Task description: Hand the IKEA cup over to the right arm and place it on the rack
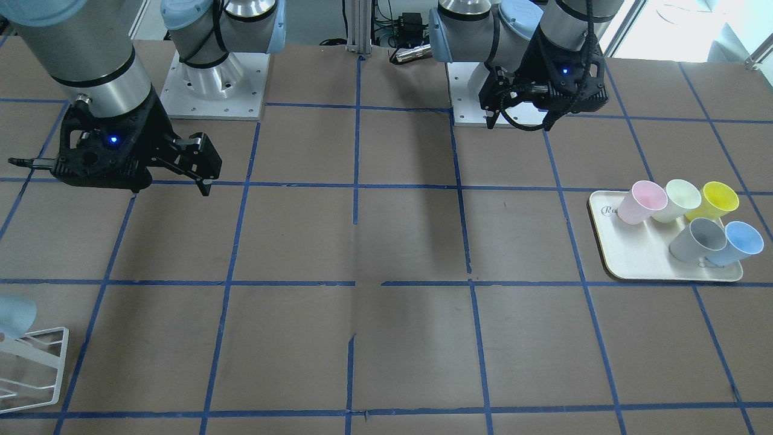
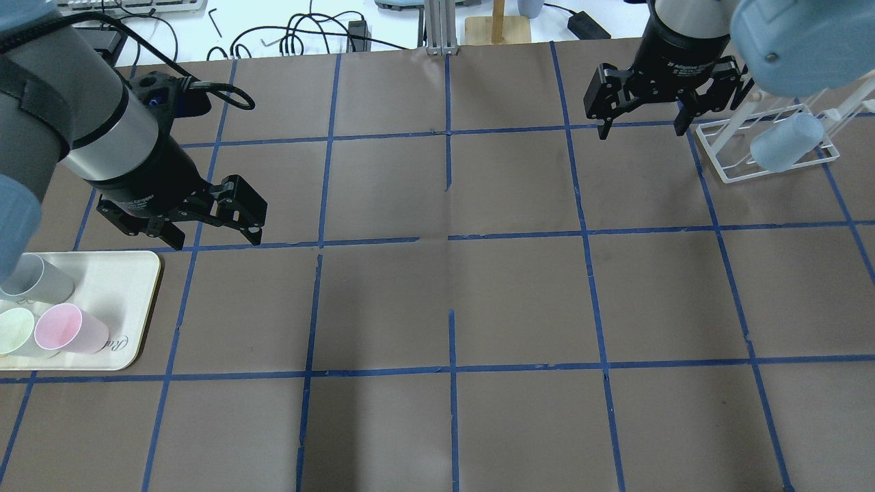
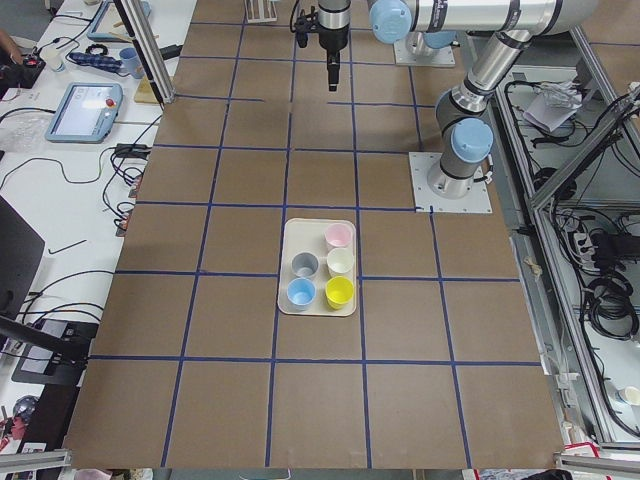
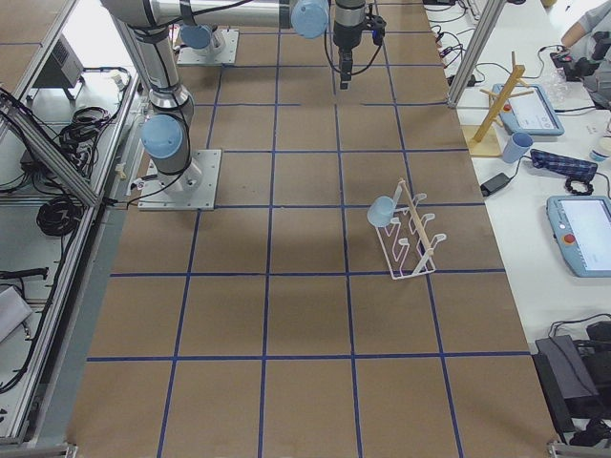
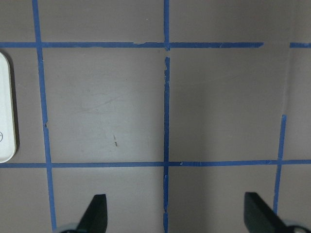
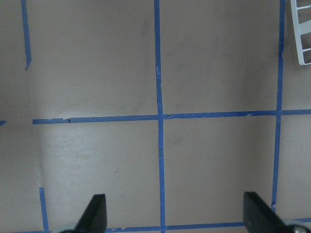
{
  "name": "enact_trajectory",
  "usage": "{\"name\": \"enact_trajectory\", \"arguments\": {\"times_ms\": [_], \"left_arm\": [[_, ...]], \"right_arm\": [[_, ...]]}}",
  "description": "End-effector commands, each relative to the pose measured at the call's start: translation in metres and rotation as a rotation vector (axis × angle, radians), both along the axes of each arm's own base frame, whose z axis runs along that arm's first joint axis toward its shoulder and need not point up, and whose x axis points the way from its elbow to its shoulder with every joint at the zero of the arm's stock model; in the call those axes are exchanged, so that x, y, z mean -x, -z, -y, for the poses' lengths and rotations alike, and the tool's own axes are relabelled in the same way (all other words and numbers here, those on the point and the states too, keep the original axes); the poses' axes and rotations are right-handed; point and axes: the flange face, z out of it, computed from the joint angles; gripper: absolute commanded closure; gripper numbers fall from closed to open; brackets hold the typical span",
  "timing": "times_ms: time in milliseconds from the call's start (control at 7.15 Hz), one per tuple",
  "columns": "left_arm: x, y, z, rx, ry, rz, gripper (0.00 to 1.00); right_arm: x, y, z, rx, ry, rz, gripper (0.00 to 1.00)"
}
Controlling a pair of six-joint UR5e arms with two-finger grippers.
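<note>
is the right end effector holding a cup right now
No, the right end effector is open, and only the bare table shows between its fingers.

Light blue cup (image 2: 786, 141) on white wire rack (image 4: 410, 243); brown table (image 2: 451, 301), blue tape grid (image 2: 451, 370); cream tray (image 2: 116, 287).

Matt plastic cup (image 2: 786, 141), thin-wire rack (image 4: 409, 240)

A brown surface (image 2: 519, 301) fills the frames, gridded with blue tape (image 2: 451, 369) under even, bright light. Along the overhead view's top edge, black cables (image 2: 299, 33) lie on a white bench (image 2: 396, 31) beside an aluminium post (image 2: 437, 27).
</note>
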Motion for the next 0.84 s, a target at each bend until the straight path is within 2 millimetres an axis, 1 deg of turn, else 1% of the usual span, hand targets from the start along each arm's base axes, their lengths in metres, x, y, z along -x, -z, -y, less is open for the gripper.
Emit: {"name": "enact_trajectory", "arguments": {"times_ms": [0, 280, 420, 559, 699], "left_arm": [[0.0000, 0.0008, -0.0002, -0.002, 0.000, 0.000, 0.00], [0.0000, 0.0009, -0.0008, -0.002, 0.000, 0.000, 0.00], [0.0000, 0.0009, -0.0008, -0.002, 0.000, 0.000, 0.00], [-0.0006, 0.0002, -0.0005, -0.001, -0.002, 0.000, 0.00], [-0.0008, 0.0002, -0.0005, -0.001, -0.001, 0.002, 0.00]], "right_arm": [[0.0055, -0.0032, 0.0031, 0.013, 0.005, -0.006, 0.00], [0.0042, -0.0078, 0.0031, 0.016, 0.012, 0.040, 0.00], [-0.0010, -0.0087, 0.0018, 0.018, 0.005, 0.060, 0.00], [0.0038, -0.0062, 0.0028, 0.012, 0.005, 0.052, 0.00], [0.0041, -0.0030, 0.0027, 0.004, 0.006, 0.049, 0.00]]}}
